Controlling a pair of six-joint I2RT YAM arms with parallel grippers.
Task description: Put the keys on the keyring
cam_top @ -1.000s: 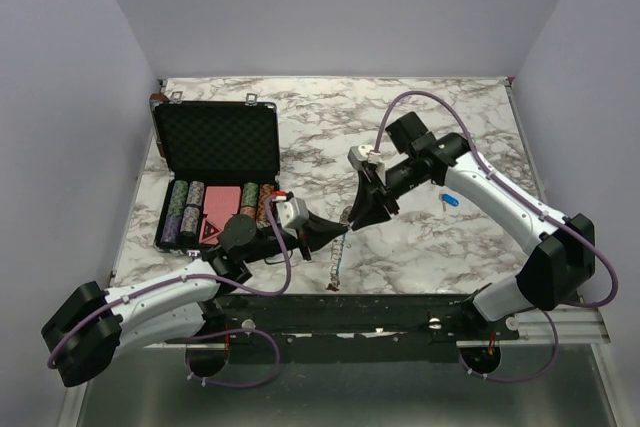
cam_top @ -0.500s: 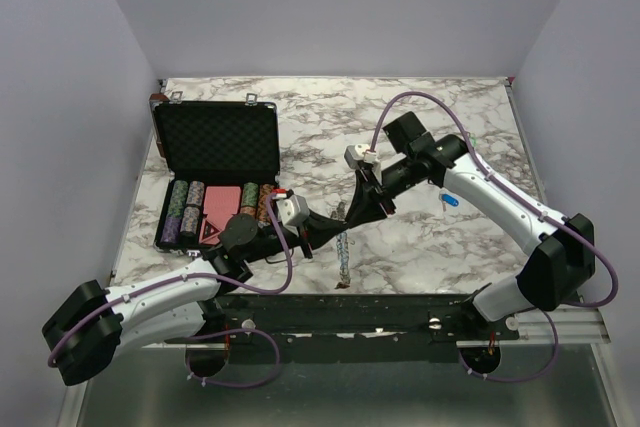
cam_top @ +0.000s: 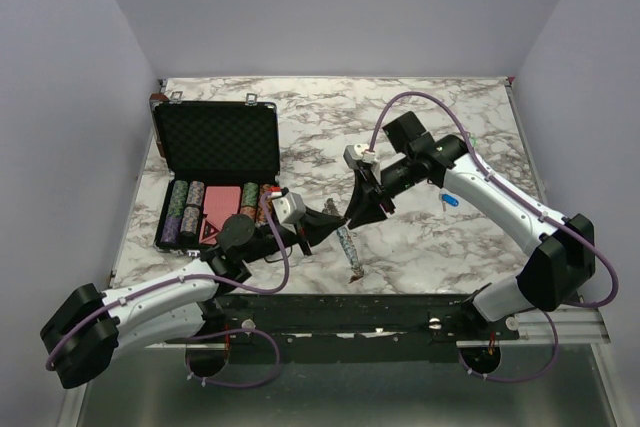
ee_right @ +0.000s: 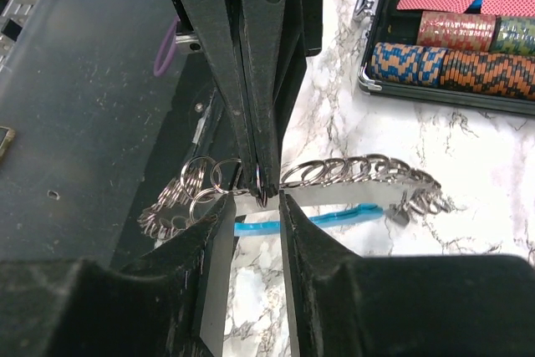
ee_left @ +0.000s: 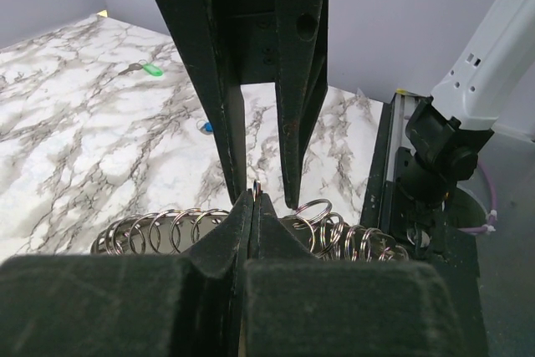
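Observation:
The keyring (cam_top: pixel 348 247), a floppy chain of small metal rings with a light-blue strip (ee_right: pixel 309 220), hangs over the table's front middle. My left gripper (cam_top: pixel 333 213) is shut on one ring of it (ee_left: pixel 253 192). In the right wrist view the rings (ee_right: pixel 351 171) trail off to both sides. My right gripper (ee_right: pixel 255 209) meets the left one tip to tip. It stands open, its fingers (ee_left: pixel 292 131) on either side of the pinched ring with gaps showing. A blue key (cam_top: pixel 450 201) lies on the marble to the right. A green key (ee_left: pixel 150 69) lies farther back.
An open black foam-lined case (cam_top: pixel 215 142) with striped poker chips (ee_right: pixel 451 56) and red cards stands at the left. The black rail (cam_top: pixel 400 307) with the arm bases runs along the near edge. Purple walls close in the marble table (cam_top: pixel 330 117).
The chain's hanging lower end has swung to the right. My left gripper has risen slightly with it. The right gripper has stayed at the pinched ring, its jaws narrowing then widening a little.

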